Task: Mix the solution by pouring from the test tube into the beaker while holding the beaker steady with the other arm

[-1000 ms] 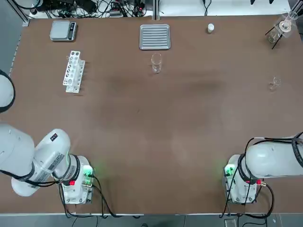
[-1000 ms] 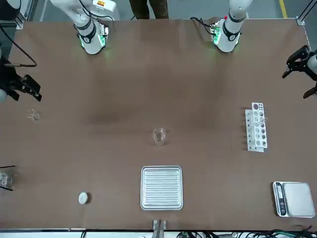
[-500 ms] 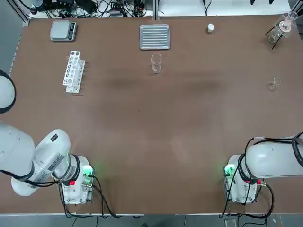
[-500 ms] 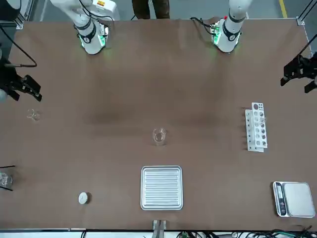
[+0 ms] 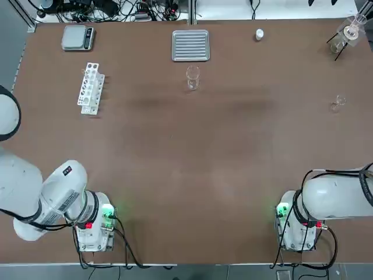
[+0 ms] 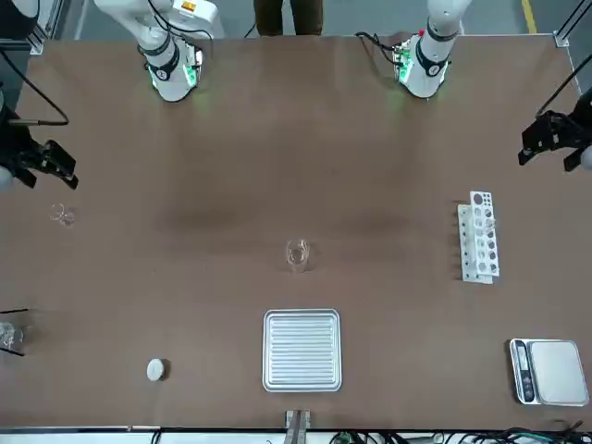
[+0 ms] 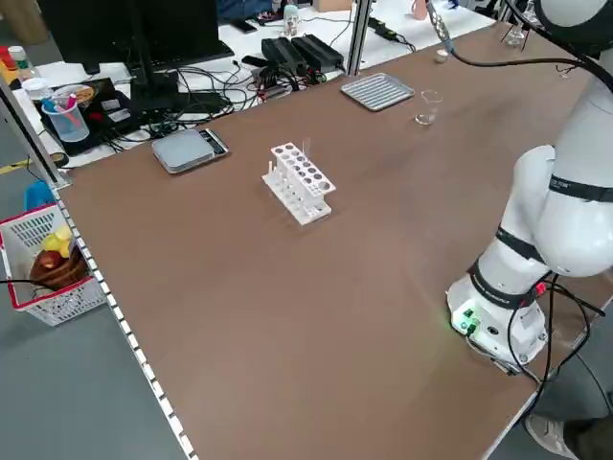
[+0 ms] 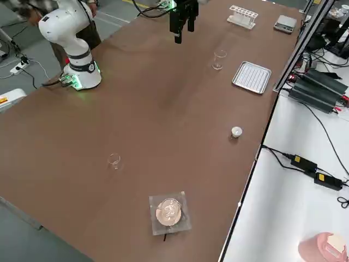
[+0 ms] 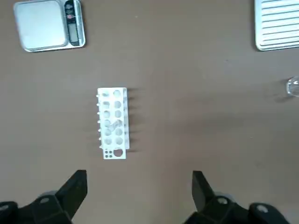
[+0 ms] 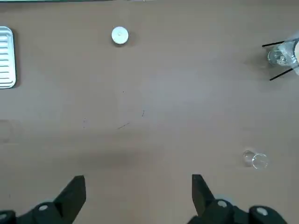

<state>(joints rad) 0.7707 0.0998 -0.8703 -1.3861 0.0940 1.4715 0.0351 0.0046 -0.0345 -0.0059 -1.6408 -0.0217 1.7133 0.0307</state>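
Beaker [image 5: 192, 77] stood upright at desk's [image 5: 186, 175] far middle, just before ribbed tray [image 5: 190, 45]. Test tube rack [image 5: 90, 88] lay well to robot's left of it; tube in rack hard to make out. Left hand [image 9: 138, 198] hung high above rack, fingers spread, holding nothing. Right hand [image 10: 138, 200] likewise released, over desk's right part. Judged: nothing grasped; whether tube waits to be fetched or was already returned, unclear. Beaker contents unreadable.

A ridged metal tray [image 5: 190, 45], a scale [image 5: 77, 37], and what looks like a small white cap [image 5: 259, 35] sit along the table's far edge.
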